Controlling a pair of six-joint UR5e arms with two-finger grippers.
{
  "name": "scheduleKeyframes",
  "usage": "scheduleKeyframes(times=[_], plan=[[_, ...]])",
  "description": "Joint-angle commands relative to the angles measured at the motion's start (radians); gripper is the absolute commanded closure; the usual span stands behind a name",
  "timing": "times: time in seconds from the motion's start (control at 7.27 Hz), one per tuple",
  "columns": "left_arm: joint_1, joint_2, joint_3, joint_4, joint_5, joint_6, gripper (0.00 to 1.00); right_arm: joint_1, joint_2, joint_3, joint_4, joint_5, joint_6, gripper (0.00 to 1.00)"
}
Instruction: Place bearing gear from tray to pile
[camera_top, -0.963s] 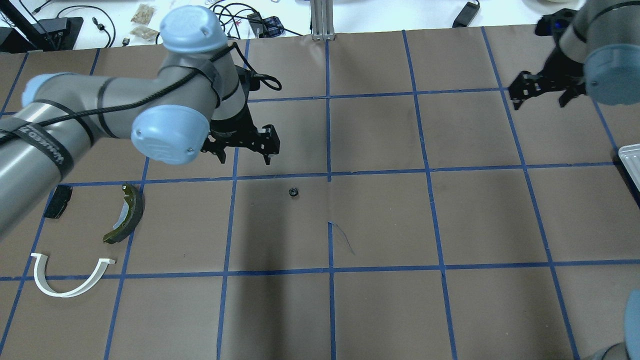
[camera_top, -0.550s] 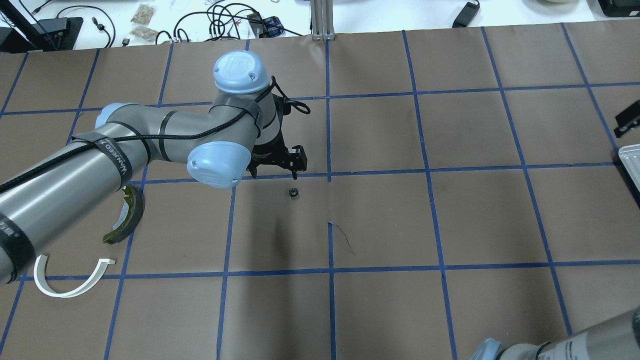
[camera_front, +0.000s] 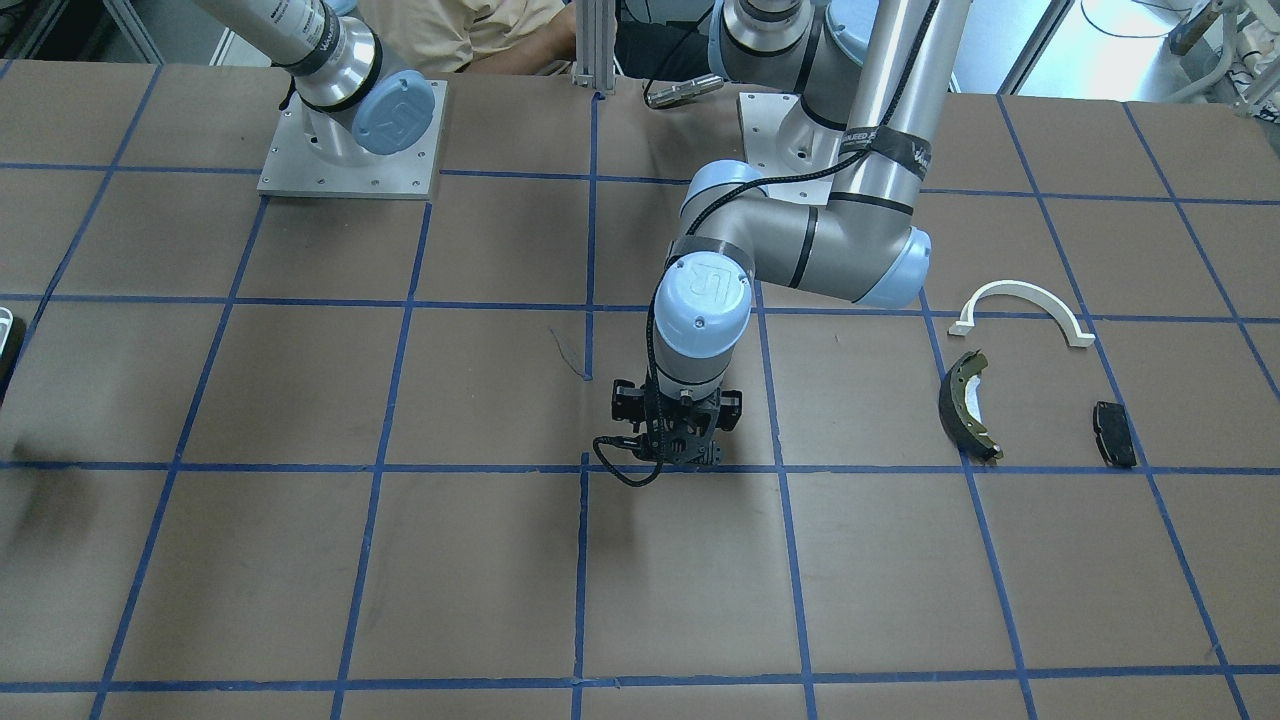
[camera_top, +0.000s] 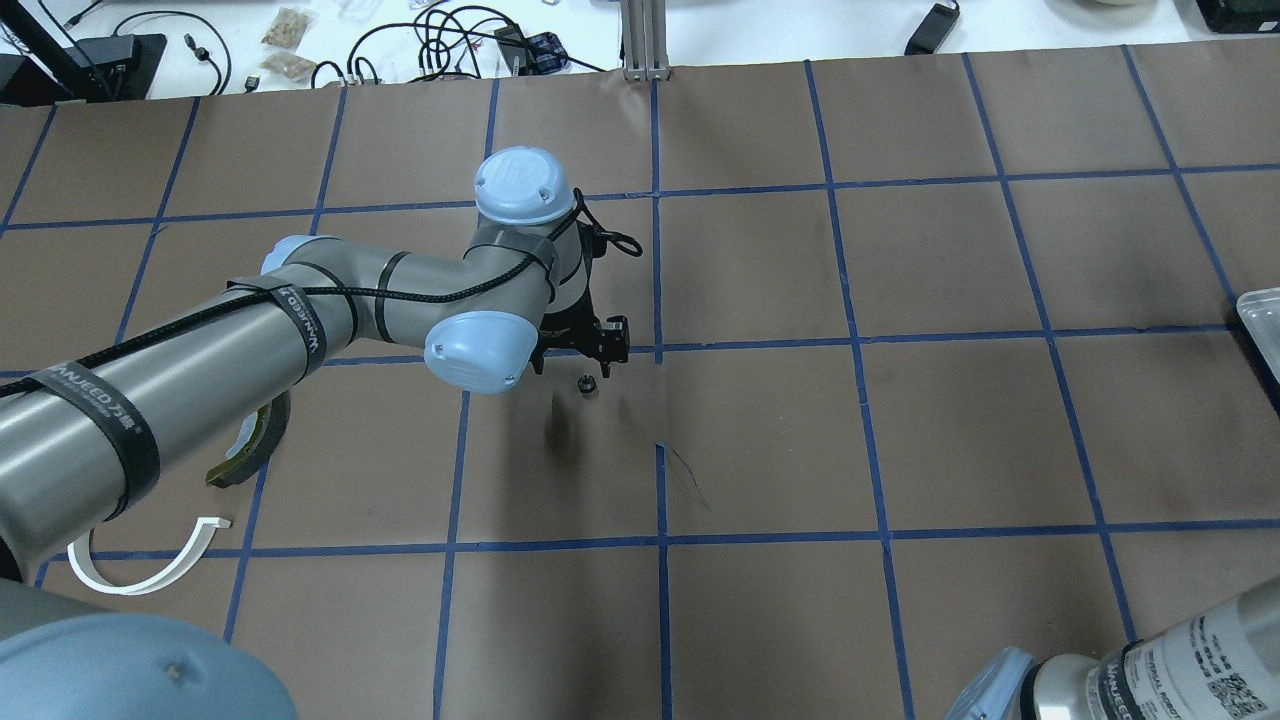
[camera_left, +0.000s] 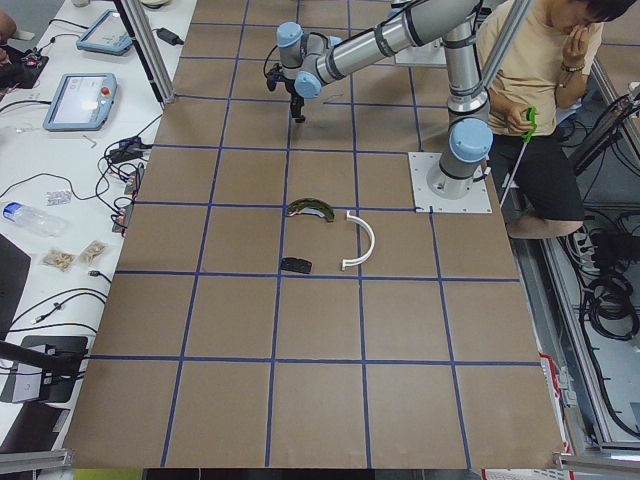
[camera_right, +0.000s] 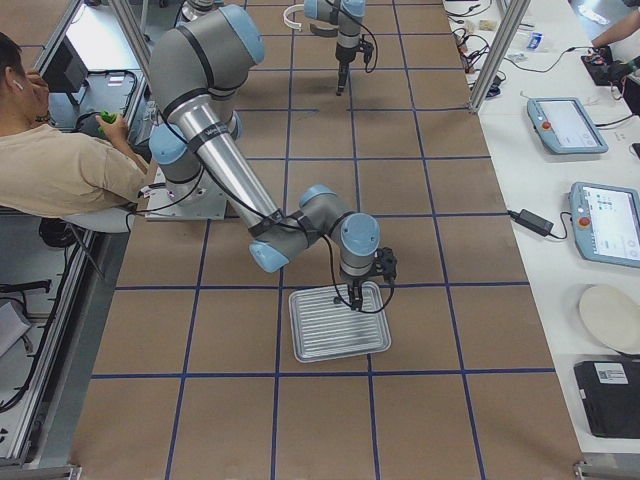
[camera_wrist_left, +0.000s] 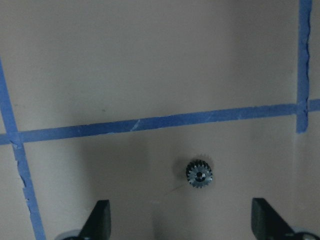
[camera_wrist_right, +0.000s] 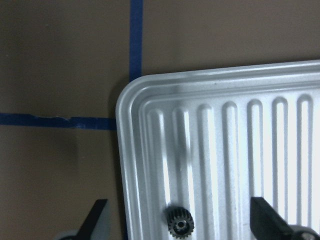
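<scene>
Right now the left arm stretches to the middle of the table (camera_top: 900, 450). The left end effector (camera_top: 572, 365) hovers low over a small, dark, toothed bearing gear (camera_wrist_left: 199, 174), which lies flat on the brown paper just beside a blue tape line. In the left wrist view the two fingers (camera_wrist_left: 101, 220) are spread wide with nothing between them. The gear sits just ahead of the gap, a little off centre.

The pile lies well apart on the robot's left: an olive brake shoe (camera_front: 962, 405), a white arched strip (camera_front: 1020, 298) and a flat black pad (camera_front: 1114, 433).

At the far end of the table, the right end effector (camera_right: 354, 300) hangs over a ribbed metal tray (camera_wrist_right: 215, 82). It is also spread and empty, with a second gear (camera_wrist_right: 180, 221) in the tray below it.

The step in hand looks like the left arm's pickup of the gear on the table. The next move likely calls for centring the gap over the gear, lowering to the paper and pinching gently. The part is tiny and could slip out.
</scene>
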Motion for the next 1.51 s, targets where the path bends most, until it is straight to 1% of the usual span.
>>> scheduleKeyframes(times=[0.0,0.14,0.28,0.41,0.55,0.69,0.83,0.96,1.24,1.38], plan=[[-0.011,-0.029,-0.001,0.005,0.001,0.000,0.24,-0.030,0.032,0.002,-0.023,0.001,-0.058,0.00],[-0.016,-0.030,-0.004,0.005,0.001,0.000,0.24,-0.030,0.037,0.004,-0.023,-0.005,-0.071,0.04],[-0.018,-0.030,-0.016,0.007,0.002,0.002,0.30,-0.030,0.037,0.004,-0.023,-0.018,-0.074,0.11],[-0.018,-0.032,-0.021,0.007,0.002,0.011,0.49,-0.030,0.038,0.004,-0.023,-0.019,-0.085,0.16],[-0.018,-0.032,-0.021,0.007,0.002,0.013,0.76,-0.030,0.038,0.004,-0.023,-0.019,-0.086,0.22],[-0.016,-0.030,-0.012,0.009,0.007,0.014,1.00,-0.030,0.041,0.006,-0.023,-0.019,-0.082,0.26],[-0.011,-0.027,-0.006,0.007,0.008,0.016,1.00,-0.030,0.041,0.006,-0.021,-0.015,-0.083,0.26],[-0.007,-0.026,-0.003,0.007,0.012,0.019,1.00,-0.030,0.041,0.006,-0.013,-0.016,-0.080,0.33],[-0.001,-0.009,-0.001,0.005,0.015,0.058,1.00,-0.030,0.043,0.006,-0.009,-0.018,-0.085,0.33],[0.028,0.009,0.005,-0.008,0.031,0.086,1.00,-0.030,0.041,0.018,-0.009,-0.019,-0.082,0.33]])
